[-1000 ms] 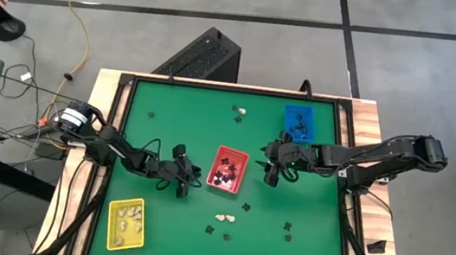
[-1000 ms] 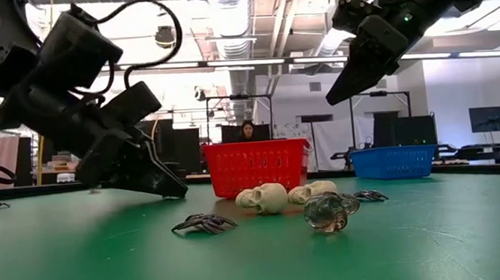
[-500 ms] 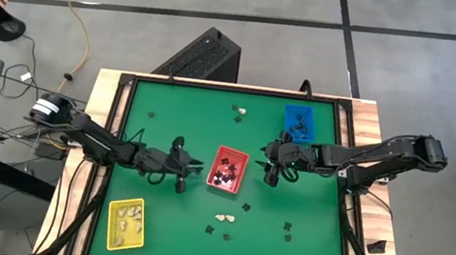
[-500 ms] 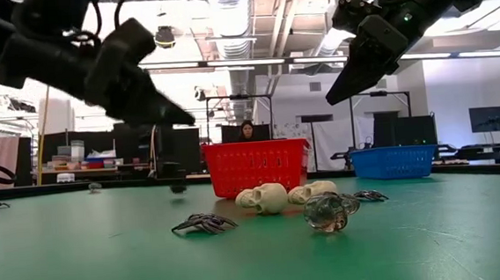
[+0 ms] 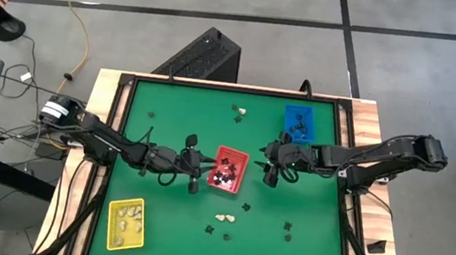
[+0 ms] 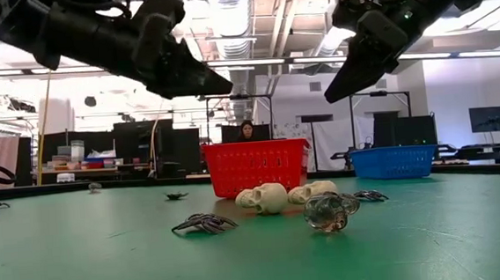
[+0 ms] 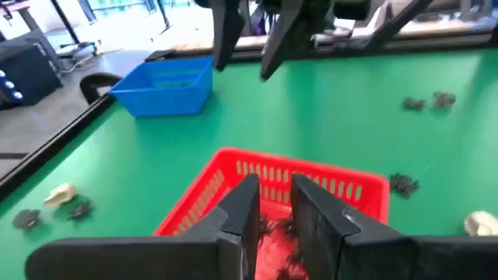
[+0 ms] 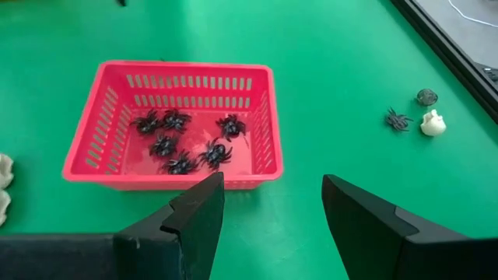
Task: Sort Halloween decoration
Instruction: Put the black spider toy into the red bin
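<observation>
The red tray [image 5: 231, 152] sits mid-table and holds several black spiders [image 8: 184, 141]. Loose pieces lie on the green mat: cream skulls [image 6: 268, 197], a black spider [image 6: 205, 223] and a grey lump [image 6: 327, 212] near the front. My left gripper [image 5: 195, 176] hovers high beside the tray's left rim [image 7: 233, 167]. Its fingers are almost together, with nothing between them. My right gripper [image 8: 272, 204] hangs open above the mat, just right of the tray, and holds nothing. My left gripper holds nothing between its two fingers, lifted clear of the table. The fingers point toward the table's right side and slant down.
A blue tray [image 5: 298, 123] stands near the far right and a yellow tray [image 5: 126, 222] with cream pieces near the front left. More pieces lie near the far edge [image 5: 239, 111] and front right [image 5: 288, 231]. A raised dark frame [image 5: 120, 123] borders the mat.
My left gripper has risen from the mat, where it was low and left of the red tray. It has swung toward the table's right and now hangs high at the tray's left rim. My right arm has kept still.
</observation>
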Available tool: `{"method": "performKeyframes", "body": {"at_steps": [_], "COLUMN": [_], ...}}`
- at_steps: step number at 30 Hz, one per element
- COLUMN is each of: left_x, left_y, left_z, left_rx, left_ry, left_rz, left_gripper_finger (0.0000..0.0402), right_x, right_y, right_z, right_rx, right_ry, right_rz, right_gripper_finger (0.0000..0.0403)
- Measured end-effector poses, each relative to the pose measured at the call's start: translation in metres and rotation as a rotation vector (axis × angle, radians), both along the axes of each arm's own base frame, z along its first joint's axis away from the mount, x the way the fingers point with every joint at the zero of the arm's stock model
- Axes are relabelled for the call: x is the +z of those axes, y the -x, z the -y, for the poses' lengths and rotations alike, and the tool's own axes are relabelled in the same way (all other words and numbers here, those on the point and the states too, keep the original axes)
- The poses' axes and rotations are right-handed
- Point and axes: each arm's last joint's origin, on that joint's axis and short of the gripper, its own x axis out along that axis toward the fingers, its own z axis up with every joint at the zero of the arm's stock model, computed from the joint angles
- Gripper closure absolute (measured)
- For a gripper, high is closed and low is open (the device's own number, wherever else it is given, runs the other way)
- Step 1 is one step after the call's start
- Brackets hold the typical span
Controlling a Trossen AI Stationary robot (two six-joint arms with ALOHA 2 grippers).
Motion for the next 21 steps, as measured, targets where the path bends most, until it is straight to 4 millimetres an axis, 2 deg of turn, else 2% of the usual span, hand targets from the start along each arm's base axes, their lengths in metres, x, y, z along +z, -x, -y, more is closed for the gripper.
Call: {"method": "performKeyframes", "body": {"at_steps": [5,10,14,21], "left_x": [0.007,-0.017,-0.034,-0.056], "left_y": [0.008,0.024,0.038,0.053], "left_z": [0.002,0.003,0.001,-0.005], "left_rx": [-0.002,0.034,0.104,0.163], "left_ry": [0.031,0.148,0.178,0.219], "left_rz": [-0.053,-0.183,-0.211,-0.229], "left_gripper_finger": [0.0306,0.0262,0.0236,0.0226], "right_x": [0.0,0.0,0.0,0.0], "right_y": [0.0,0.0,0.0,0.0], "right_z": [-0.004,-0.003,-0.002,-0.001], "right_rx": [0.02,0.03,0.026,0.024], "right_ry": [0.006,0.025,0.027,0.027], "right_rz": [-0.003,-0.012,-0.011,-0.007], "right_gripper_finger": [0.0155,0.0155,0.0155,0.0155]}}
